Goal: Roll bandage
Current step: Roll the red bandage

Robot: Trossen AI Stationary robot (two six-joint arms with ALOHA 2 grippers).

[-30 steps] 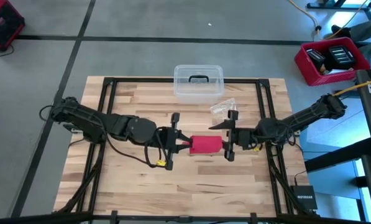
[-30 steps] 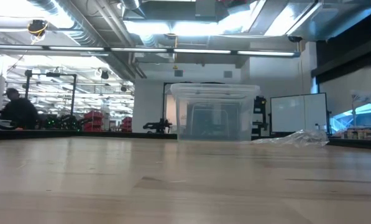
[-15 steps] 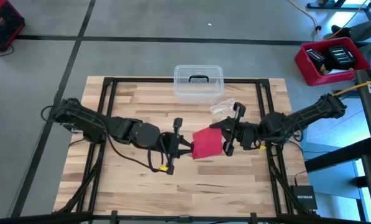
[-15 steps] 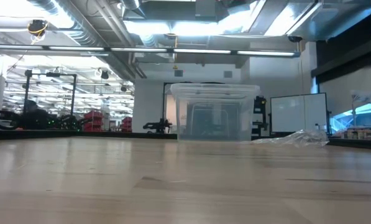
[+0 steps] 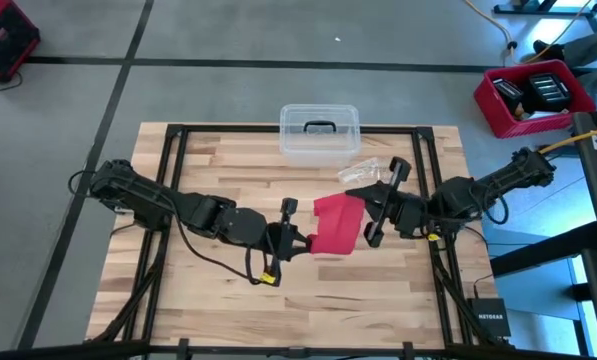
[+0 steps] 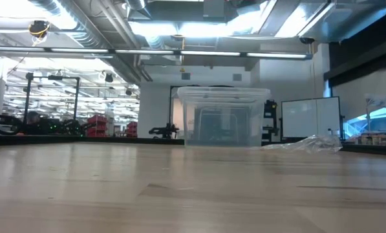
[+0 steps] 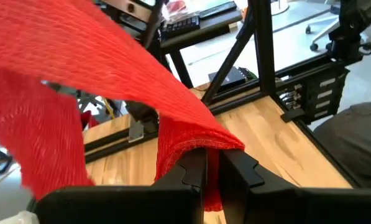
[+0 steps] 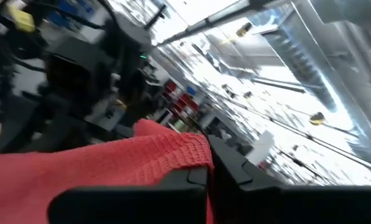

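The bright red bandage (image 5: 336,224) hangs above the middle of the table as a broad, tilted piece of cloth, stretched between my two grippers. My left gripper (image 5: 300,240) is at its left end and is shut on it. My right gripper (image 5: 366,212) is at its right end, a little farther back, and is also shut on it. In the left wrist view the bandage (image 7: 98,74) runs away from my left gripper (image 7: 213,167). In the right wrist view it (image 8: 98,165) spreads from my right gripper (image 8: 209,169). Neither the bandage nor the grippers appear in the low view. My left gripper pinches the bandage's bunched left end (image 7: 204,146) between its two fingers. It comes in roughly level from the table's left. The cloth is lifted clear of the table and rises away toward the other gripper. My right gripper pinches a corner of the bandage's right end (image 8: 196,150) between its two fingers. It comes from the table's right and points slightly upward. The cloth is clear of the table and spreads away from the fingers toward the left gripper.
A clear plastic box (image 5: 319,132) with a dark handle stands at the table's far edge and also shows in the low view (image 6: 222,118). A crinkled clear wrapper (image 5: 363,172) lies just behind the right gripper. Bare wood (image 5: 308,300) lies toward the near edge.
My right gripper has risen, rolled and drawn toward the table's far right, carrying the bandage's right end with it. The bandage, a level narrow band a second ago, now stands as a broader, tilted sheet. My left gripper has shifted slightly toward the near edge and kept its hold.
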